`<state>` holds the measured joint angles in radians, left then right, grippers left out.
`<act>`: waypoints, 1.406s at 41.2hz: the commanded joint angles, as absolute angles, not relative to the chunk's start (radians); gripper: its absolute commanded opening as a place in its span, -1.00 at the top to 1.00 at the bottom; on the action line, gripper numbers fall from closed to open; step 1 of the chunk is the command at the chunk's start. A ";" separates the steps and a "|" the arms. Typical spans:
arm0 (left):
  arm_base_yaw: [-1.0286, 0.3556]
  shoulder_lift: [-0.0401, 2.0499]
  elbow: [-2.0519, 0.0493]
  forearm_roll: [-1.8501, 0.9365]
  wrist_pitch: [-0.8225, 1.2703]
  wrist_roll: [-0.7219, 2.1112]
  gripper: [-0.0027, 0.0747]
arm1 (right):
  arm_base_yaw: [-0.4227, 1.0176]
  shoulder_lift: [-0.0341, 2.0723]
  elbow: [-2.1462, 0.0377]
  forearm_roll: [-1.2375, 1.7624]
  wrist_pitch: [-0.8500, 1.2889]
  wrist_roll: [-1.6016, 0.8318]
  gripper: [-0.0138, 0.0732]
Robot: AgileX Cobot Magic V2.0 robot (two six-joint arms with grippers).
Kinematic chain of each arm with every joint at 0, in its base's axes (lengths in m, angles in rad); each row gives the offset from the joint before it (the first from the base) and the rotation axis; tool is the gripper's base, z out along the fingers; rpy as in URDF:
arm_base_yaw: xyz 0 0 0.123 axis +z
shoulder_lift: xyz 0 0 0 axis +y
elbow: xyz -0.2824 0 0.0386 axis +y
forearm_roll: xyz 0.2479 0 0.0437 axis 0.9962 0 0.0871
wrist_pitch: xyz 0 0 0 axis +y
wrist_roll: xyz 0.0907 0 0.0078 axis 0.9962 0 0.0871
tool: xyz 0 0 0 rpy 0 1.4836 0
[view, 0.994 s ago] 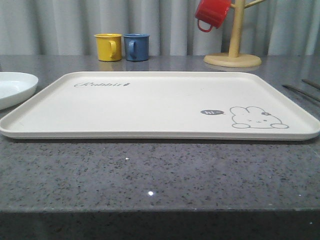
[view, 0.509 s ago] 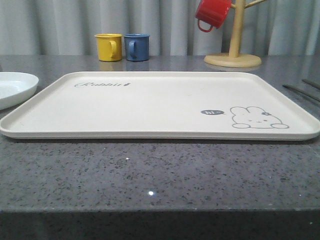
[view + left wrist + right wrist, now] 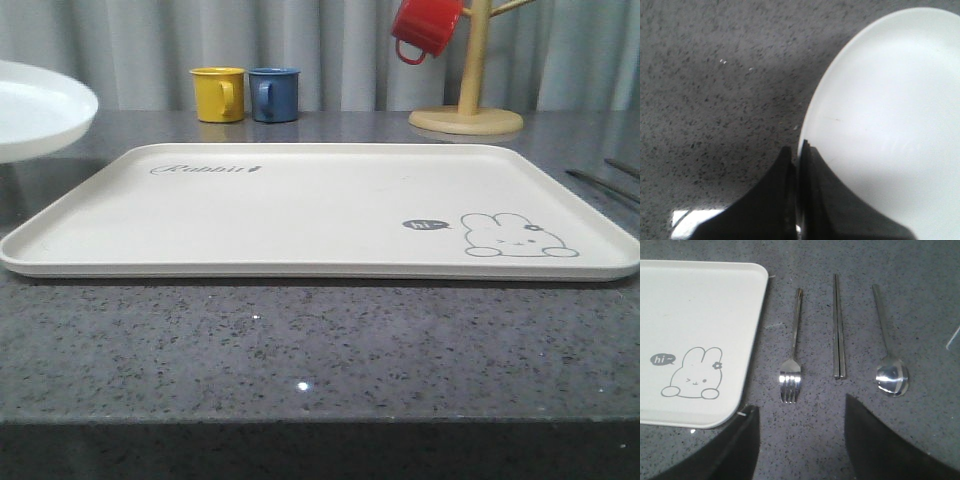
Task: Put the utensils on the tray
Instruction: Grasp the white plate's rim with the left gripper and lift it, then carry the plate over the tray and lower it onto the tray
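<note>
The cream tray [image 3: 320, 205] with the rabbit drawing lies in the middle of the table; its corner [image 3: 695, 330] appears in the right wrist view. The white plate [image 3: 35, 115] hangs in the air at the far left, above the table. My left gripper [image 3: 799, 150] is shut on the plate's rim [image 3: 807, 120]. Beside the tray's right edge lie the fork [image 3: 792, 357], the chopsticks [image 3: 838, 327] and the spoon [image 3: 888, 347], side by side on the stone. My right gripper [image 3: 802, 412] hovers open above them, nothing between its fingers.
A yellow mug [image 3: 218, 94] and a blue mug [image 3: 273, 94] stand behind the tray. At the back right a red mug [image 3: 424, 26] hangs on a wooden mug tree [image 3: 467, 105]. The grey speckled tabletop [image 3: 320, 350] ends at the front edge.
The plate has risen off the table at the left and now hangs higher, held by my left gripper. Tray and mugs have not moved.
</note>
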<state>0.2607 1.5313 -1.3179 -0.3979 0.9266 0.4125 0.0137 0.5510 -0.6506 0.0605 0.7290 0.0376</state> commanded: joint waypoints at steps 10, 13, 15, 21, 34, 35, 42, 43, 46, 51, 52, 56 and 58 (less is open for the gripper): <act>-0.029 1.495 -1.352 -0.448 0.922 0.414 0.98 | 0.007 0.561 -0.675 0.064 0.665 0.035 -0.27; -0.100 1.513 -1.352 -0.448 0.903 0.414 0.98 | 0.007 0.561 -0.675 0.064 0.665 0.035 -0.27; -0.138 1.530 -1.352 -0.448 0.890 0.414 0.98 | 0.007 0.561 -0.675 0.064 0.665 0.035 -0.27; -0.234 1.589 -1.352 -0.448 0.843 0.414 0.98 | 0.007 0.561 -0.675 0.064 0.665 0.035 -0.27; -0.270 1.691 -1.352 -0.448 0.785 0.388 0.97 | 0.007 0.561 -0.675 0.064 0.665 0.035 -0.27; -0.270 1.694 -1.352 -0.448 0.785 0.386 0.95 | 0.007 0.561 -0.675 0.064 0.665 0.035 -0.27; -0.264 1.689 -1.352 -0.436 0.804 0.386 0.41 | 0.007 0.561 -0.675 0.064 0.665 0.035 -0.27; -0.264 1.684 -1.352 -0.432 0.813 0.386 0.29 | 0.007 0.561 -0.675 0.064 0.665 0.035 -0.27; -0.258 1.664 -1.352 -0.420 0.820 0.386 0.02 | 0.007 0.561 -0.675 0.064 0.665 0.035 -0.27; -0.256 1.577 -1.352 -0.407 0.849 0.386 -0.11 | 0.007 0.561 -0.675 0.064 0.665 0.035 -0.27; -0.258 1.547 -1.352 -0.405 0.862 0.386 -0.11 | 0.007 0.561 -0.675 0.064 0.665 0.035 -0.27; -0.297 1.456 -1.350 -0.404 0.900 0.386 -0.11 | 0.007 0.561 -0.675 0.064 0.665 0.035 -0.27; -0.344 1.404 -1.348 -0.387 0.911 0.391 -0.11 | 0.007 0.561 -0.675 0.064 0.665 0.035 -0.27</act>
